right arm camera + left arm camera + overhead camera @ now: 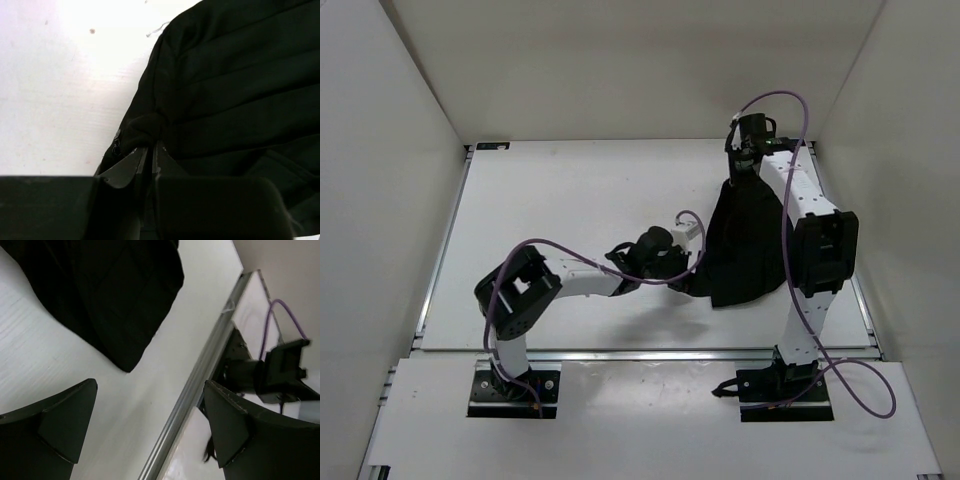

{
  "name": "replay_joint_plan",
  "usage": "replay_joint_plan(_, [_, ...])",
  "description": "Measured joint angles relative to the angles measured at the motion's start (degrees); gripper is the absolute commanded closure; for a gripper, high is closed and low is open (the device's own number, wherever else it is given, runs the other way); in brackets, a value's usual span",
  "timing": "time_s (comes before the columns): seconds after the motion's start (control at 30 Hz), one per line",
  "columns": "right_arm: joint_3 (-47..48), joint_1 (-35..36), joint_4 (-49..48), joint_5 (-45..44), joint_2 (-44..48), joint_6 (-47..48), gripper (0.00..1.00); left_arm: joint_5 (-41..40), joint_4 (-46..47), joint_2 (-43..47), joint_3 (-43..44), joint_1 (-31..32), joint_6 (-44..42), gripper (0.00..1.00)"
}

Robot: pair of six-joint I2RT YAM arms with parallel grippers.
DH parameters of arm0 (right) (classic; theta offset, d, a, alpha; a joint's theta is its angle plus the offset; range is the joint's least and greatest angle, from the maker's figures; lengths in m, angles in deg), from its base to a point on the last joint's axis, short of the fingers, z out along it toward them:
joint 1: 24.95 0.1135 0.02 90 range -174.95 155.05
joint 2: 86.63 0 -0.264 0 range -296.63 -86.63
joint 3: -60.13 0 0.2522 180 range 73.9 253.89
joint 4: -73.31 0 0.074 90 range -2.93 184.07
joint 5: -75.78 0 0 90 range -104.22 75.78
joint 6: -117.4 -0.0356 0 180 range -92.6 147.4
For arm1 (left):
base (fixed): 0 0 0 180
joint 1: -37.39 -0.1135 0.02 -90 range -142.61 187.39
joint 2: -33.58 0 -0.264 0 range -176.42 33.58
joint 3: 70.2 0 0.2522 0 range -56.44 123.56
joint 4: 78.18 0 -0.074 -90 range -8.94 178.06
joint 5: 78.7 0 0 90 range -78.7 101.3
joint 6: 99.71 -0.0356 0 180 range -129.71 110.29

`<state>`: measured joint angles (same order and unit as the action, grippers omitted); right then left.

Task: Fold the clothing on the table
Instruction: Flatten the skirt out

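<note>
**A:** Clothing (745, 245) sits on the right side of the desk (570, 200), running far to near. What now?

**B:** Your right fingers (145, 162) are pinched tight on its far edge, so imo hold that. Left fingers (65, 422) are wide apart, hovering just beside the near corner, not touching. Prob drop them low, straddle the hem, grab it w/o bunching, then fold across evenly.
</note>
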<state>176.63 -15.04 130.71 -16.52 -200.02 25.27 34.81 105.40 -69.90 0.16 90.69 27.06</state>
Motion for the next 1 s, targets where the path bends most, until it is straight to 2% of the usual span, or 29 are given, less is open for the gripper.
replay_joint_plan(0.27, [-2.2,-1.5,-1.7,2.3,0.5,0.2,1.0,-14.4,-8.7,-10.3,14.0,6.8,1.5,0.01])
replay_joint_plan(0.5, [-4.4,-2.5,-2.3,4.8,0.5,0.3,1.0,-23.9,-14.0,-12.6,16.0,7.5,3.8,0.02])
replay_joint_plan(0.57, [-4.5,-2.8,-2.6,5.0,0.5,0.2,1.0,-25.8,-15.3,-12.7,16.0,7.3,4.2,0.05])
replay_joint_plan(0.6, [-4.5,-2.9,-2.6,5.2,0.5,0.2,1.0,-26.5,-15.7,-12.8,16.0,7.2,4.3,0.1])
replay_joint_plan(0.67, [-4.6,-3.2,-2.7,5.6,0.5,0.2,1.0,-27.2,-15.7,-13.2,16.3,7.2,4.6,0.15])
replay_joint_plan(0.83, [-5.2,-3.4,-3.0,5.8,0.5,0.2,1.0,-27.0,-15.8,-15.3,18.9,7.4,5.2,0.2])
replay_joint_plan(0.9, [-5.4,-3.5,-3.0,5.9,0.5,0.2,1.0,-26.9,-15.8,-15.7,19.3,7.4,5.7,0.28])
replay_joint_plan(1.0, [-5.4,-3.8,-3.0,5.9,0.5,0.2,1.0,-26.6,-15.7,-15.8,19.1,7.6,6.4,0.32])
